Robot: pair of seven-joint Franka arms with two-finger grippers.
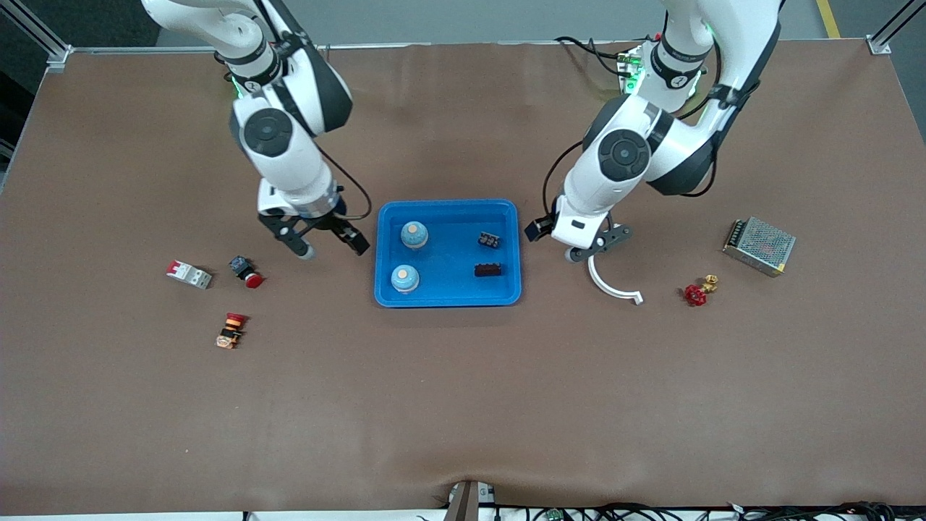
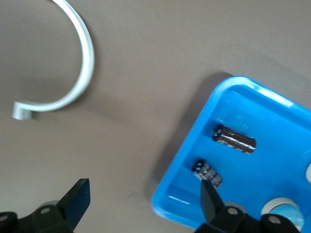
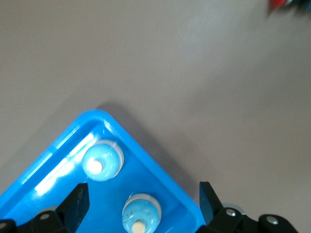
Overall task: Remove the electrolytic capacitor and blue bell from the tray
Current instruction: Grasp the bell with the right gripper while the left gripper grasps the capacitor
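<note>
Blue plastic tray [image 1: 448, 297] sits mid-worktop [image 1: 463, 405] between the two arms, holding four things. Two pale-blue bells lie along the side toward the right arm's end: one bell [image 1: 414, 234] farther from the front camera, the other bell [image 1: 405, 278] nearer to it. Two dark capacitors lie along the side toward the left arm's end: one capacitor [image 1: 490, 239] farther from the camera, the other capacitor [image 1: 487, 270] nearer. All four rest apart from each other on the tray floor.

Right hand [image 1: 329, 247] hangs just outside the tray's edge, at about 9 o'clock from the bells in the front view; its fingers are spread wide with nothing between them. In the right wrist view the tray corner [image 3: 160, 184] and both bells appear between the finger tips.

Left hand [image 1: 575, 246] hangs just outside the tray at about 3 o'clock from the capacitors, also spread wide and carrying nothing. A white curved strip [image 1: 611, 286] lies on the worktop just beside it.

Toward the left arm's end lie a red valve [image 1: 697, 292] and a metal mesh box [image 1: 759, 246]. Toward the right arm's end lie a white and red switch [image 1: 189, 274], a red push button [image 1: 247, 272] and another button [image 1: 231, 331], nearer the camera.
</note>
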